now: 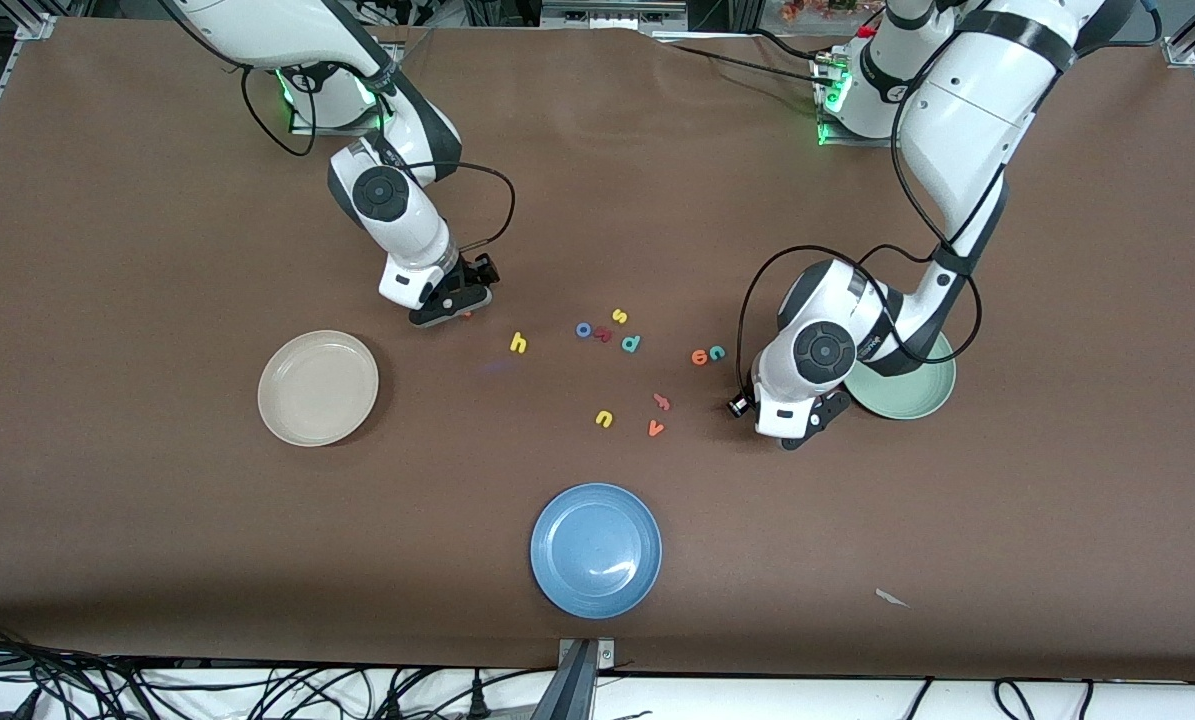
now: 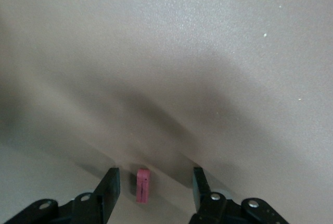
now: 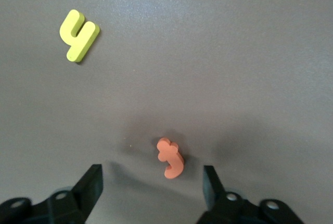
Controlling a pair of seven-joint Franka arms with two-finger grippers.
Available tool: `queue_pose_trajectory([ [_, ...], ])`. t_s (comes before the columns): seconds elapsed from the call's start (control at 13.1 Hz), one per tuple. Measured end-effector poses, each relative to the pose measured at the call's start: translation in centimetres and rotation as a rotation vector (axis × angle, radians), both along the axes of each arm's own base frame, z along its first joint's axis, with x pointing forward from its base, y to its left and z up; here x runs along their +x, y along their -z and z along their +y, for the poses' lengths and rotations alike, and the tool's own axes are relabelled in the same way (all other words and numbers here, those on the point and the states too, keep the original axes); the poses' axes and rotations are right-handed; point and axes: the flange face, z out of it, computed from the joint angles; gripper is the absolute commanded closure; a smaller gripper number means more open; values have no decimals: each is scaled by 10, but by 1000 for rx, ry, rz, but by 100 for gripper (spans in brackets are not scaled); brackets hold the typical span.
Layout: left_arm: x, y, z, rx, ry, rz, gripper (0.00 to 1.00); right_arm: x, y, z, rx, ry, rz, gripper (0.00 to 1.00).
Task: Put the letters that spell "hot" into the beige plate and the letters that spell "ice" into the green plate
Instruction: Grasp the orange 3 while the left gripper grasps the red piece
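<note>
Blue plate (image 1: 596, 550) sits lowest in the frame at its middle, empty and no part of the job. Above it lie a yellow "u" (image 1: 604, 418) and an orange "v" (image 1: 656, 429), both decoys.

At mid-height, just beside the green plate (image 1: 929, 396), the left tool (image 2: 156, 187) is down at the table with its jaws apart around the red "i" (image 2: 143, 186). The "i" stands closer to one finger, so a squeeze could shove or tip it instead of gripping.

The beige plate (image 1: 318, 387) is empty. The orange "e" (image 1: 700, 356), teal "c" (image 1: 717, 351), yellow "h" (image 1: 518, 343) and blue "o" (image 1: 583, 330) lie loose on the table.

Higher up, the right tool (image 3: 151, 185) has its jaws apart around the orange "t" (image 3: 170, 158). It lies crooked, so it may twist and pop free.
</note>
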Motion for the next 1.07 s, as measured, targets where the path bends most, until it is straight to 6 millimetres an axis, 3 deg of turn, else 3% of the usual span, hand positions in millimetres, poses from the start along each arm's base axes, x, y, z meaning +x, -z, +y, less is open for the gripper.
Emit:
queue_pose_trajectory([
  [0.23, 0, 0, 0, -3, 16, -1, 61, 1, 5, -3, -9, -13, -3, 28],
  [0.54, 0, -2, -1, -6, 33, -3, 98, 2, 6, -6, -15, -19, -7, 47],
  [0.69, 0, -2, 0, -6, 35, -3, 100, 3, 5, -6, -17, -23, -9, 60],
  [0.92, -3, -4, 6, 7, 91, 35, 100, 3, 5, -7, -25, -42, -18, 89],
  [1.07, 0, -23, 24, 14, 145, 87, 100, 3, 2, -4, -21, -48, -25, 100],
])
